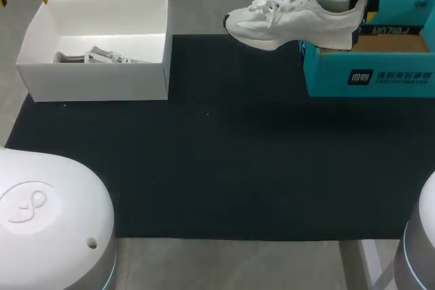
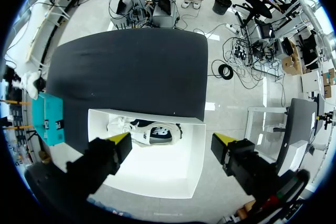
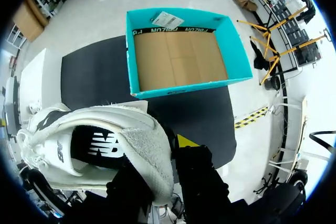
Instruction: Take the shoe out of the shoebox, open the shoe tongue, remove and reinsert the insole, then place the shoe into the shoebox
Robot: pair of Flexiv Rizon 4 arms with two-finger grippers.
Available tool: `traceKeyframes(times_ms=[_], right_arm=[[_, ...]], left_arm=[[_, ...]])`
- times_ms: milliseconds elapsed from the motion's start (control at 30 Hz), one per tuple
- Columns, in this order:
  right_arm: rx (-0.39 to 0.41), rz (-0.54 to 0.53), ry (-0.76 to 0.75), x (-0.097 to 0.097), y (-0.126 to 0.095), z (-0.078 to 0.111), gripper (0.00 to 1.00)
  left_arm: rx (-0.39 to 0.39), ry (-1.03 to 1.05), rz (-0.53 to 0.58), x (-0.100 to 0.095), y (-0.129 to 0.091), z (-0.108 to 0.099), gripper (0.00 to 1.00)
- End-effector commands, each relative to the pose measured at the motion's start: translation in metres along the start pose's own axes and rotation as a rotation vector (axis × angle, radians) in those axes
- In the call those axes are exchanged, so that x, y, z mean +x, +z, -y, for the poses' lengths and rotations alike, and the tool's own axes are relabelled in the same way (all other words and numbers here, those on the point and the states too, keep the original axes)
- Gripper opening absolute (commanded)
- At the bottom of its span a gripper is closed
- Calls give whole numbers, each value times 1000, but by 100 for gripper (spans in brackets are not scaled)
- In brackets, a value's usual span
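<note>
Right jaws hold the white shoe (image 1: 292,18) by its heel above the teal shoebox (image 1: 367,76)
The right gripper (image 3: 157,153) is clamped on the heel collar, a finger on each side of it. The heel hangs over the shoebox's left wall and the toe points away from the shoebox, out over the black mat (image 1: 224,154). The shoebox stands open with its brown cardboard floor showing. Well to the left of the shoebox, across the mat, a white box (image 1: 41,66) holds a second shoe (image 2: 147,132); the left gripper (image 2: 173,142) hovers above that white box, its jaws spread wide apart
</note>
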State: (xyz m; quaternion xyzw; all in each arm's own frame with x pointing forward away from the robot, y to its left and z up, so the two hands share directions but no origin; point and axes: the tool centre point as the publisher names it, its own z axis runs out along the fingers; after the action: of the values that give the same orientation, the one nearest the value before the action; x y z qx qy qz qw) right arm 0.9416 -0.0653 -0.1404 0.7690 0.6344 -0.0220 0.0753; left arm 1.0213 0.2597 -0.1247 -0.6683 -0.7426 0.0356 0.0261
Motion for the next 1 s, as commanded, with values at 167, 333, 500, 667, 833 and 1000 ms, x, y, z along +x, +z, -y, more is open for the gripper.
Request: traceKeyframes(times_ms=[167, 333, 500, 667, 833, 1000], right_arm=[[-9, 75, -42, 30, 8, 36, 0], [41, 92, -53, 35, 12, 48, 0], [78, 81, -54, 37, 15, 51, 0], [78, 81, -54, 37, 15, 51, 0], [78, 81, -54, 37, 15, 51, 0], [78, 81, -54, 37, 15, 51, 0]], left_arm=[[-1, 1, -2, 0, 0, 0, 100], [-1, 1, -2, 0, 0, 0, 100], [-1, 1, -2, 0, 0, 0, 100], [-1, 1, -2, 0, 0, 0, 100], [-1, 1, -2, 0, 0, 0, 100], [-1, 1, -2, 0, 0, 0, 100]])
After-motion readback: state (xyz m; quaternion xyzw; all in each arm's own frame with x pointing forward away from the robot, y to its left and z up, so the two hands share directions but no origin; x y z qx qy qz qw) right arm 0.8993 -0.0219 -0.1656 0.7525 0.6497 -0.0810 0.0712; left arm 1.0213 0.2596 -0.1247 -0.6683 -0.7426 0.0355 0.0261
